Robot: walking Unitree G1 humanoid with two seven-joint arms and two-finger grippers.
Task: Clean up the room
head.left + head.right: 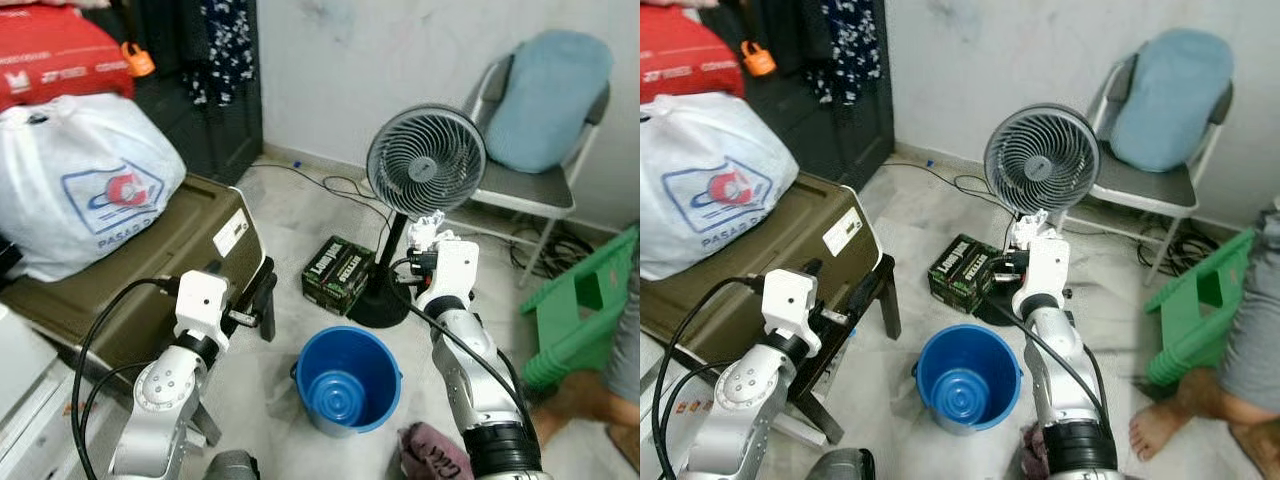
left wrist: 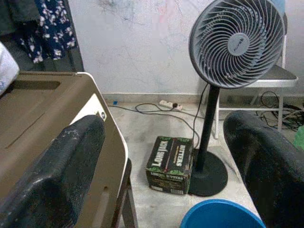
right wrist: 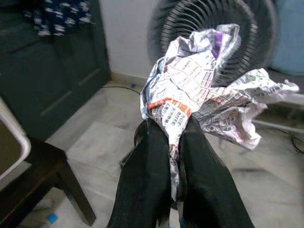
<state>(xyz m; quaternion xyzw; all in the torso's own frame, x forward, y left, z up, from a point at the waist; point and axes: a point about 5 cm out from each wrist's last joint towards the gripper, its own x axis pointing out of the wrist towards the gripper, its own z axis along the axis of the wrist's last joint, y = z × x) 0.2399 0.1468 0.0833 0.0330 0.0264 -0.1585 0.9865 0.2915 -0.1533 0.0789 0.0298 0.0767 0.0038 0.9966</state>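
While the right gripper (image 3: 173, 142) is clamped on a crumpled newspaper (image 3: 209, 85), the wad is held up at about 1 o'clock from the blue bucket (image 1: 348, 378), in front of the pole of the standing fan (image 1: 425, 160). The left gripper (image 2: 161, 156) is held with its fingers (image 2: 52, 175) spread apart, just beside the brown case (image 1: 170, 255) at 9 o'clock of the bucket. A dark carton (image 1: 338, 272) lies on the floor at 12 o'clock of the bucket, touching the fan's base. A green stool (image 1: 585, 305) is seen at 3 o'clock, beside a person's bare foot (image 1: 1165, 425).
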